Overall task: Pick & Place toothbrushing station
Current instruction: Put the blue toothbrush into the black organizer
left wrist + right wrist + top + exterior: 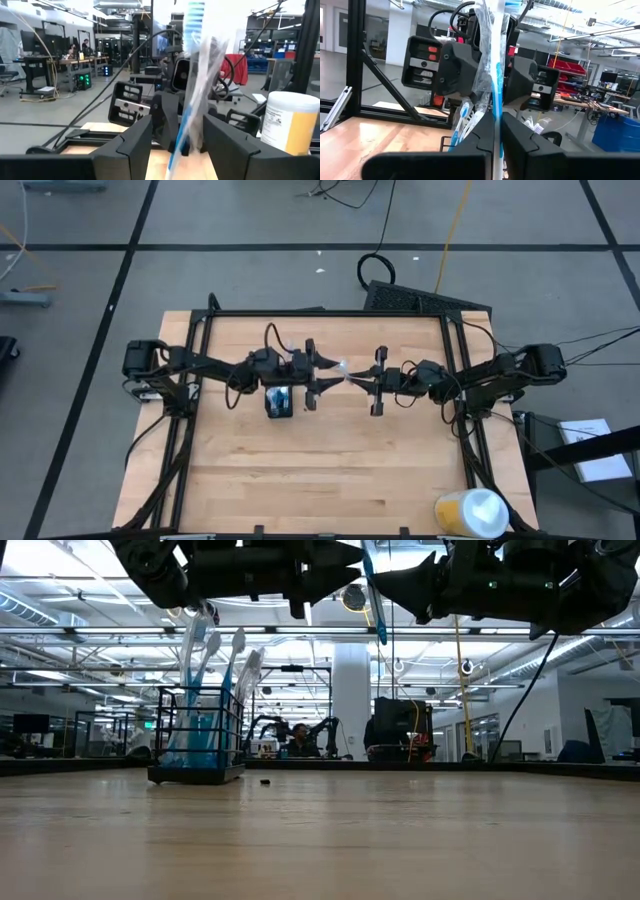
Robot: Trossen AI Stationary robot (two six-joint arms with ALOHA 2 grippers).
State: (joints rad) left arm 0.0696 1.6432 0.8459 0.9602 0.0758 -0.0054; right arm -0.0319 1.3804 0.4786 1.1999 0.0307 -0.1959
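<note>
The black mesh holder [280,401] stands on its base on the wooden table, just on the near side of my left arm. In the low view [197,740] several blue-and-white toothbrushes stand upright in it. One toothbrush in a clear wrapper [343,368] is in the air over the table's middle, between my two grippers. My right gripper [358,380] is shut on it. My left gripper [330,375] faces it from the left, open, with one finger on each side of the wrapped brush [192,100]. No tubes show. My right gripper pinches the wrapped toothbrush's handle [495,125] between its two fingers, part-way along its length. The fingers [470,145] come level from the table's right side and lie across the brush. The brush stands nearly upright, its lower end [380,635] hanging below the fingers, clear of the table.
A yellow-and-white round container [470,513] lies at the table's near right corner. A small dark speck [265,781] lies on the table beside the holder. The black frame [205,320] runs round the table's edges. Bare wood spreads on the near side of the arms.
</note>
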